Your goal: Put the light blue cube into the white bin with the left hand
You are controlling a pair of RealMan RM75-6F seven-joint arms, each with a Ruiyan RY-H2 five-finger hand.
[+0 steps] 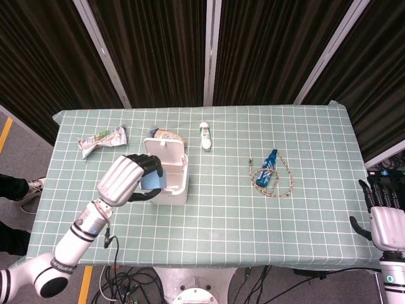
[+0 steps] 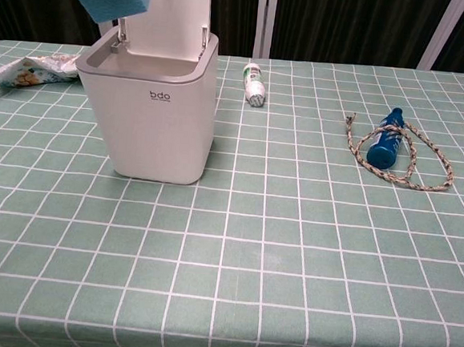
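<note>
One light blue cube [image 1: 152, 181] hangs over the near-left rim of the white bin [image 1: 176, 192], clasped in the robot's left hand [image 1: 128, 178] — dark fingers wrapped over its top and side, thumb on its near side. From the head view the block sits above the bin's edge rather than squarely over the opening; from the chest view only its lower corner shows at the top of the picture, above the rim, so it is clear of the wall but not yet inside.

Its lid stands upright at the back, hinged open, which leaves the mouth free from the front and left — the side this arm comes from. Carrying the block high looks meant to clear the rim before letting go; a little more travel toward the middle of the opening would likely be wanted first.

As a cube it has no real long axis. It is held tilted, one corner pointing down toward the bin, its faces skewed to the table grid.

Off the table's right edge, the right hand [image 1: 384, 215] hangs idle, holding nothing, fingers apart.

Elsewhere on the checked cloth lie a crumpled wrapper [image 1: 101, 140], a small white bottle [image 1: 205, 135] and a blue bottle [image 1: 268, 168] ringed by rope [image 1: 283, 189], all well apart from the bin.
</note>
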